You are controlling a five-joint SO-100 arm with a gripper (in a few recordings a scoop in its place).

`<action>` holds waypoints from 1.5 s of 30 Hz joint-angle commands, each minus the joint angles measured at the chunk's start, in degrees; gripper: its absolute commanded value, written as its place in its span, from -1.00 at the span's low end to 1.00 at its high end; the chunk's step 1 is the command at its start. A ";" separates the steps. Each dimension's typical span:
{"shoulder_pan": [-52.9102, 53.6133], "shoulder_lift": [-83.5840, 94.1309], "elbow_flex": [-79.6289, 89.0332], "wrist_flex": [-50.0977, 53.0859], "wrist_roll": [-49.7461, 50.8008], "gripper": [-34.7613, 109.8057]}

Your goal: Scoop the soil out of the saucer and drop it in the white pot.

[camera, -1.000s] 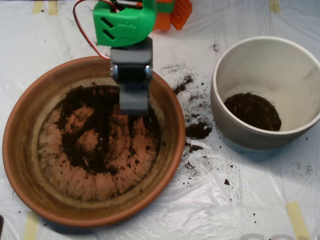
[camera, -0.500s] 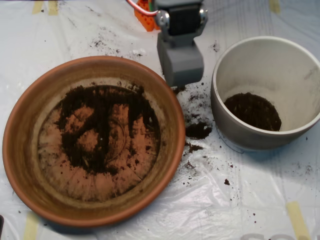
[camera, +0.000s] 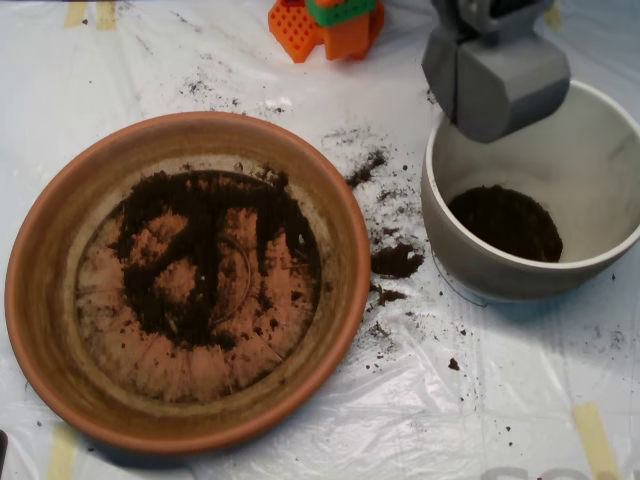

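Observation:
The terracotta saucer (camera: pixel 45 300) lies at the left, with dark soil (camera: pixel 200 250) spread thinly across the upper part of its floor. At the right stands the white pot (camera: pixel 600 130), a patch of soil (camera: pixel 505 222) on its bottom. My grey scoop (camera: pixel 495 85) hangs above the pot's upper-left rim with its two halves closed together; what it carries is hidden inside.
Spilled soil crumbs (camera: pixel 395 260) lie on the white plastic sheet between saucer and pot. The arm's orange and green base (camera: pixel 325 25) sits at the top middle. Strips of yellow tape (camera: pixel 595 440) mark the sheet.
The scoop has lifted out of the saucer and swung right, from the saucer's upper rim to above the pot's left rim. The soil in the saucer looks unchanged.

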 commanded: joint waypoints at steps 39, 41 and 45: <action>36.04 16.96 42.36 -21.88 -9.67 0.02; 37.97 17.05 45.88 -23.64 -10.55 0.09; 41.04 14.50 48.96 -26.10 -12.48 0.16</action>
